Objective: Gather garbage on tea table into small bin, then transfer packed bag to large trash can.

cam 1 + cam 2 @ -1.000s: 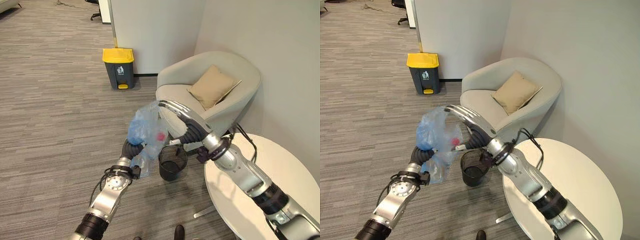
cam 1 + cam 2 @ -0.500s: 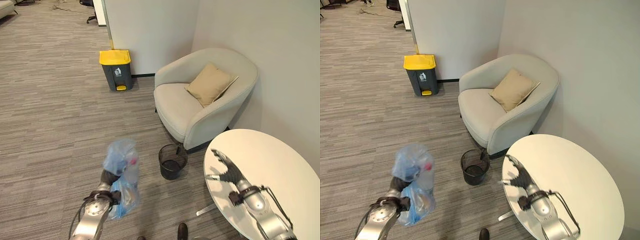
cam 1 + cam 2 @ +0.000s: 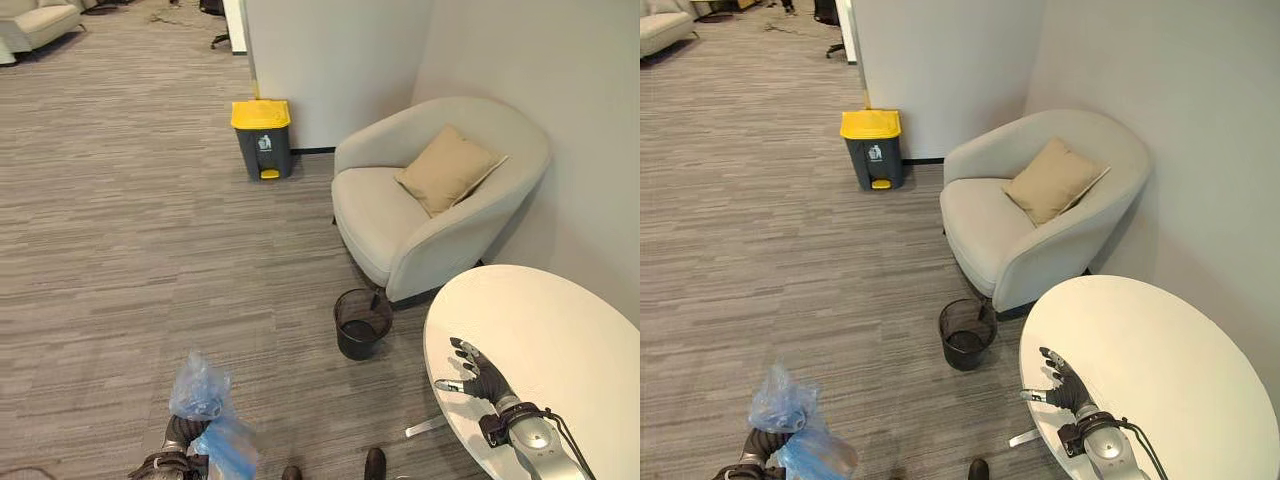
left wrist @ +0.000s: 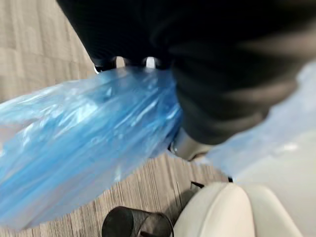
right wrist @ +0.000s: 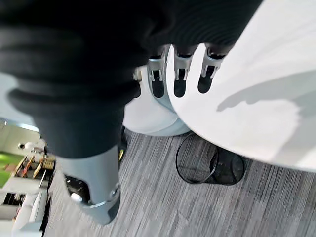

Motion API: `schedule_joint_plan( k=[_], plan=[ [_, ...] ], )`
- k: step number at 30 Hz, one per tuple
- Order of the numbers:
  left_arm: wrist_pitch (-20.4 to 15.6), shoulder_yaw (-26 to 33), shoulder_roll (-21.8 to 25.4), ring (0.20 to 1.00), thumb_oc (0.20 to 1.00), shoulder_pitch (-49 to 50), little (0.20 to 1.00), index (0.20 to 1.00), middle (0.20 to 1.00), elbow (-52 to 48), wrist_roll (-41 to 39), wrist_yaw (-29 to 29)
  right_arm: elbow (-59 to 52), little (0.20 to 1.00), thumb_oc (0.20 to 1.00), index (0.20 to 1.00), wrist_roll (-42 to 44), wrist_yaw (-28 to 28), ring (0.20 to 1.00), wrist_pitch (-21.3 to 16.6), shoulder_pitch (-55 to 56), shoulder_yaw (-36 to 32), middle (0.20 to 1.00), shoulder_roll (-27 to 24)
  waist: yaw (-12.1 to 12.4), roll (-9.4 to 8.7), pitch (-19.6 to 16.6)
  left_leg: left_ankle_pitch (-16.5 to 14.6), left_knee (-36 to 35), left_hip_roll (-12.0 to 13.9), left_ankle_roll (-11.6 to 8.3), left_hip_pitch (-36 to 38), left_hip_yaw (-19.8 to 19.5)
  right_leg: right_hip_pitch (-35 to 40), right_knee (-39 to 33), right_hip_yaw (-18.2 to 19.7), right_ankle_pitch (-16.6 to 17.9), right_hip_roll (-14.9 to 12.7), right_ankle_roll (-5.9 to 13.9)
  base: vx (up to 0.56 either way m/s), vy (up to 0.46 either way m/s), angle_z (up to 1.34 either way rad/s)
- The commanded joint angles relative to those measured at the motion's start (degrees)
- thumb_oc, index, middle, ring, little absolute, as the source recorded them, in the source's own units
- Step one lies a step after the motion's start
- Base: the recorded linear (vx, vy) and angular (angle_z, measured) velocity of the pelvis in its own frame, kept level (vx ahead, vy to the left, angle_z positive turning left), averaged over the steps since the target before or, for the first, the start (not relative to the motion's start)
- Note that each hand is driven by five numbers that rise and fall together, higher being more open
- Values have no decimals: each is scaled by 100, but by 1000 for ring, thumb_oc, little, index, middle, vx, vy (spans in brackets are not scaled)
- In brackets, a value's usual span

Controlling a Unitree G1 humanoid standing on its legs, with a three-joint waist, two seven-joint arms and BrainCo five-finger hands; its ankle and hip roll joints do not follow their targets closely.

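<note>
The left robot hand [image 3: 178,436] is clamped on the blue garbage bag [image 3: 205,415]; the right robot hand [image 3: 478,372] hangs spread above the tea table [image 3: 560,330].

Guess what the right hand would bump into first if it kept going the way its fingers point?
Probably nothing soon: the right hand hovers over the white table, fingers aimed toward the armchair. Depth is unclear.

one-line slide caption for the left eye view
Left robot hand grips a crumpled blue plastic bag low over grey carpet; right robot hand hovers open above the round white table.
</note>
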Motion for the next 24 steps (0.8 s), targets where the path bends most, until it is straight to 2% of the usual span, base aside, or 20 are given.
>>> schedule_joint_plan(
  k=[1, 3, 4, 8, 12, 19, 20, 22, 24],
  plan=[
    [-324, 239, 267, 200, 200, -683, 200, 200, 200, -55, -347, 156, -4, 1000, 1000, 1000, 179, -226, 1000, -280, -448, -168, 1000, -20, 99, -236, 424, -642, 873, -156, -144, -609, 122, -51, 609, -432, -1124, -395, 325, -239, -67, 77],
    [-322, 213, 267, 200, 200, -780, 200, 200, 200, -30, -421, 171, 33, 1000, 1000, 1000, 204, -272, 1000, -290, -439, -207, 1000, -12, 86, -241, 431, -611, 977, -153, -157, -785, 130, -111, 619, -600, -1109, -455, 320, -89, -17, 90],
    [-329, 160, 264, 200, 200, -896, 200, 200, 200, -6, -506, 195, 111, 1000, 1000, 1000, 241, -348, 1000, -294, -440, -229, 1000, 3, 80, -242, 468, -626, 1076, -90, -179, -879, 267, -132, 637, -768, -1104, -513, 327, -63, 20, 101],
    [-317, 14, 287, 200, 200, -1084, 200, 200, 200, 35, -561, 160, 244, 1000, 1000, 1000, 189, -437, 1000, -238, -421, -226, 1000, 61, -146, -197, 375, -758, 1065, 221, -140, -814, 1114, -98, 571, -1148, -1101, -629, 453, 44, 90, 99],
    [-312, -7, 293, 200, 200, -1018, 200, 200, 200, 30, -515, 132, 298, 1000, 1000, 1000, 155, -413, 1000, -202, -425, -189, 1000, 84, -173, -195, 331, -772, 907, 197, -92, -728, 1189, -49, 574, -1162, -1071, -676, 507, 63, 120, 30],
    [-317, 35, 554, 200, 200, -1088, 200, 200, 200, 3, -242, 168, 433, 1000, 1000, 1000, 120, -435, 1000, -165, -595, -43, 1000, 332, -133, -269, 425, -956, 789, -92, 193, -600, 1170, -368, 1468, -831, -1119, -1035, 685, 75, 181, 3],
    [-308, 3, 570, 200, 200, -1110, 200, 200, 200, -12, -227, 170, 431, 1000, 1000, 1000, 119, -433, 1000, -166, -581, -42, 1000, 340, -159, -268, 447, -986, 799, -122, 205, -570, 1129, -413, 1583, -709, -1130, -1010, 674, 99, 167, 13],
    [-326, -57, 580, 200, 200, -1247, 200, 200, 200, -22, -281, 222, 432, 1000, 1000, 1000, 212, -439, 1000, -169, -669, 5, 1000, 335, -292, -224, 580, -1005, 864, -281, 346, -527, 907, -971, 1891, 104, -1004, -596, 556, 174, 182, 29],
    [-336, -76, 579, 200, 200, -1283, 200, 200, 200, 2, -288, 238, 463, 1000, 1000, 1000, 235, -455, 1000, -178, -724, 29, 1000, 326, -296, -199, 611, -1045, 841, -302, 359, -455, 876, -1143, 1925, 152, -955, -539, 529, 148, 74, 29]
  ],
)
